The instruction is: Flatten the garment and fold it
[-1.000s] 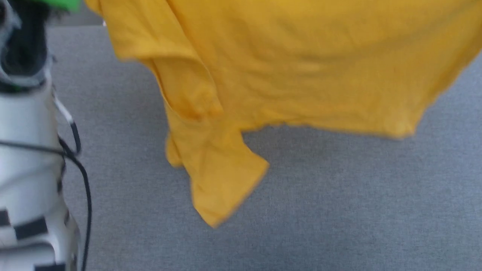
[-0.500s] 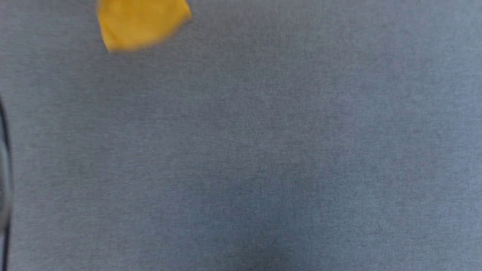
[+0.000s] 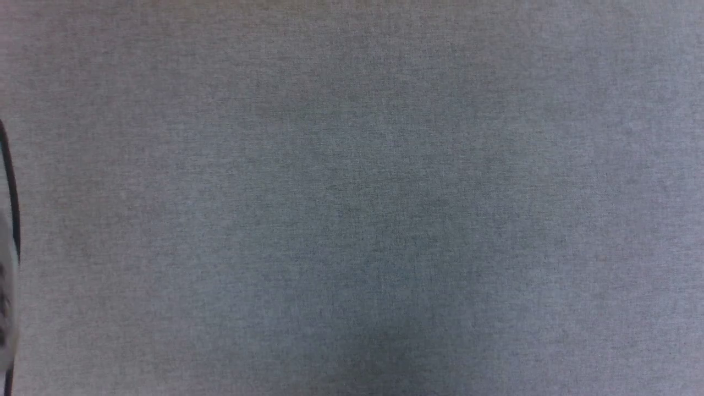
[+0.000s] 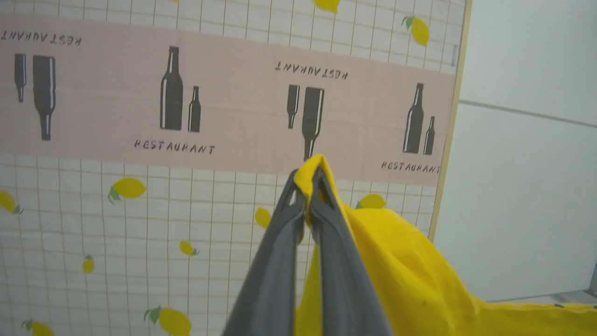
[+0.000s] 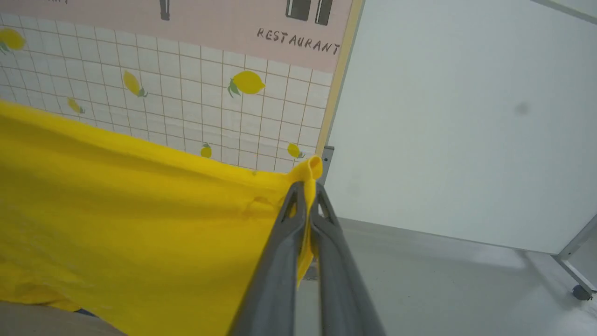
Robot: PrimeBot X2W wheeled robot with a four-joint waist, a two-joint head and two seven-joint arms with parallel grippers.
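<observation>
The garment (image 5: 121,210) is a mustard-yellow shirt held up in the air. My right gripper (image 5: 307,189) is shut on one pinched corner of it, and the cloth stretches away to the left of the right wrist view. My left gripper (image 4: 306,181) is shut on another bunched edge of the garment (image 4: 410,280), which hangs down to the right in the left wrist view. No print shows on the cloth from these angles. The head view looks down on a bare grey table cloth (image 3: 352,198).
A wall panel with lemons, bottles and the word RESTAURANT (image 4: 172,147) stands behind the grippers. Beside it is a plain white partition (image 5: 457,140) on a wheeled foot (image 5: 580,291). A dark cable (image 3: 10,187) runs along the head view's left edge.
The garment filled the top of the head view a second ago, shrank to one yellow corner at the top left, and has now left that view upward. The arm at the left has almost gone too.
</observation>
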